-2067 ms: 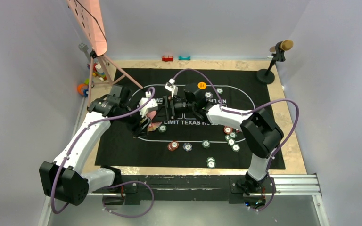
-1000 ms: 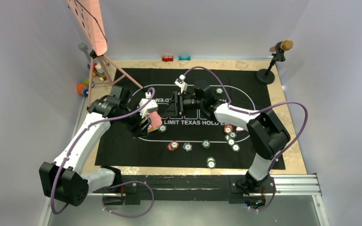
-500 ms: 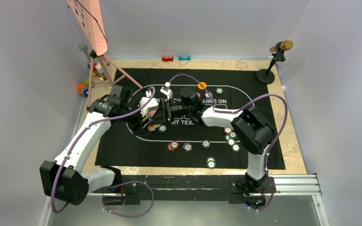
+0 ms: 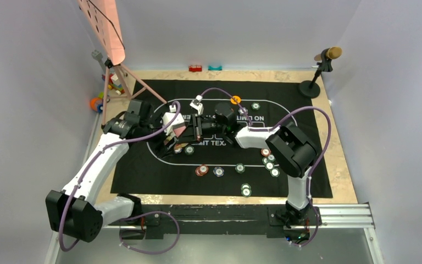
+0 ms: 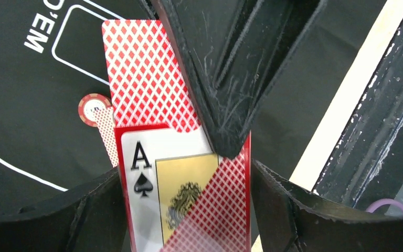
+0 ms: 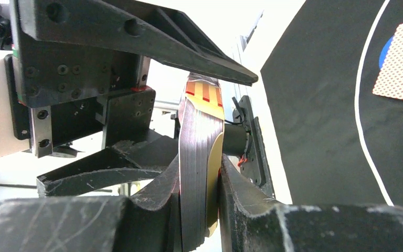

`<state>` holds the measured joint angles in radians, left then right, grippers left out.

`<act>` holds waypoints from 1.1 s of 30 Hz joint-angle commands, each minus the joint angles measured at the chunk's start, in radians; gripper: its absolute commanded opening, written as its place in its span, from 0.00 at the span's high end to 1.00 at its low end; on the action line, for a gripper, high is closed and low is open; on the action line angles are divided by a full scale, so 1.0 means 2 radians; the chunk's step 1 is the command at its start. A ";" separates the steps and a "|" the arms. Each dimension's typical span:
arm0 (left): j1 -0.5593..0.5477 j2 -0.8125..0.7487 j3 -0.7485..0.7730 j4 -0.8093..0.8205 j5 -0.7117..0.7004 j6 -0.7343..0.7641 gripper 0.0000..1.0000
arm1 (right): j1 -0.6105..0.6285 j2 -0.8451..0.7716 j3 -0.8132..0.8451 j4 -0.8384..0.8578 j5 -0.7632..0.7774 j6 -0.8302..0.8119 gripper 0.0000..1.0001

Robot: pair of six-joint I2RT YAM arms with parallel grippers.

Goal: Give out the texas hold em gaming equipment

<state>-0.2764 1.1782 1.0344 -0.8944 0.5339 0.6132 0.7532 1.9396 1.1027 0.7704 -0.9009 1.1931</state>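
Currently the deck is pinched across its faces by the right pincer above the tabletop, toward its left edge, its long edges flanked by the left pincer, whose grip cannot be told.

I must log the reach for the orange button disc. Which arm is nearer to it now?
Right. The wrist of the right arm lies close beside the orange button disc, on its near side. The left arm ends farther off, toward the left side of the mat.
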 commanded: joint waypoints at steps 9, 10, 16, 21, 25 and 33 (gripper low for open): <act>-0.001 -0.046 -0.027 0.015 0.014 0.029 0.06 | -0.014 -0.023 -0.007 0.025 -0.007 -0.007 0.88; -0.001 -0.044 -0.028 0.013 0.014 0.033 0.07 | -0.014 -0.023 -0.007 0.023 -0.006 -0.008 0.88; 0.000 -0.034 -0.030 0.021 0.017 0.048 0.15 | -0.013 -0.028 -0.009 0.019 -0.004 -0.012 0.86; -0.001 -0.023 -0.030 0.020 0.025 0.061 0.24 | -0.014 -0.036 -0.010 0.006 -0.002 -0.023 0.85; -0.001 -0.023 -0.038 0.028 0.017 0.066 0.29 | -0.014 -0.038 -0.011 0.000 -0.002 -0.026 0.83; -0.001 -0.025 -0.038 0.028 0.025 0.056 0.49 | -0.014 -0.043 -0.011 -0.008 -0.004 -0.031 0.49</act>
<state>-0.2760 1.1351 0.9665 -0.8539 0.5350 0.7124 0.7258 1.9293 1.0721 0.7181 -0.9073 1.1515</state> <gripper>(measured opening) 0.712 0.456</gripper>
